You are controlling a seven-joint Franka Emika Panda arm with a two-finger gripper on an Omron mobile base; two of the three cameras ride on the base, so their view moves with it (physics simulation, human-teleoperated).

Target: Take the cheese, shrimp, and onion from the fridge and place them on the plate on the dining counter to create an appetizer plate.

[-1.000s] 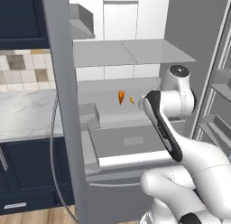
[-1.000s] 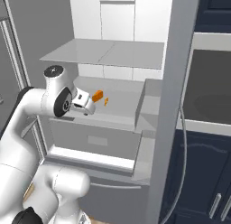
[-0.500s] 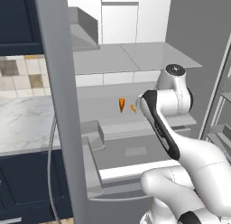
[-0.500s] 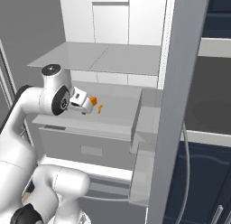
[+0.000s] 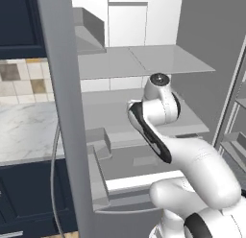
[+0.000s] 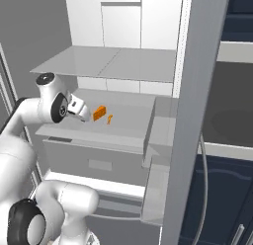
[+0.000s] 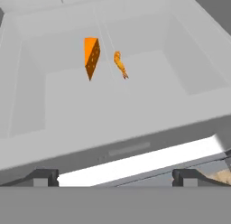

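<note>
The fridge (image 6: 113, 61) stands open in front of me, and my hand reaches onto its lower shelf above a grey drawer (image 6: 94, 157). The cheese (image 7: 91, 56), an orange wedge, stands on that shelf, with the shrimp (image 7: 120, 64), a thin orange curl, just right of it. From the right base view the cheese (image 6: 99, 112) and shrimp (image 6: 109, 119) lie a little beyond my gripper (image 6: 83, 114). My gripper (image 7: 115, 178) is open, its tips wide apart, nothing between them. My arm (image 5: 158, 117) hides both foods in the left base view. Onion, plate and dining counter are out of view.
A tall grey fridge panel (image 5: 65, 102) rises close on the left, another (image 6: 195, 101) on the right. Door bins (image 5: 235, 136) hang at far right. A marble back-wall counter (image 5: 24, 131) with navy cabinets (image 5: 29, 194) lies left; a dark oven front (image 6: 232, 120) right.
Both base views have shifted and the fridge looms larger, so the base has driven closer. The hand stays just short of the cheese, and the cheese and shrimp have not moved on the shelf.
</note>
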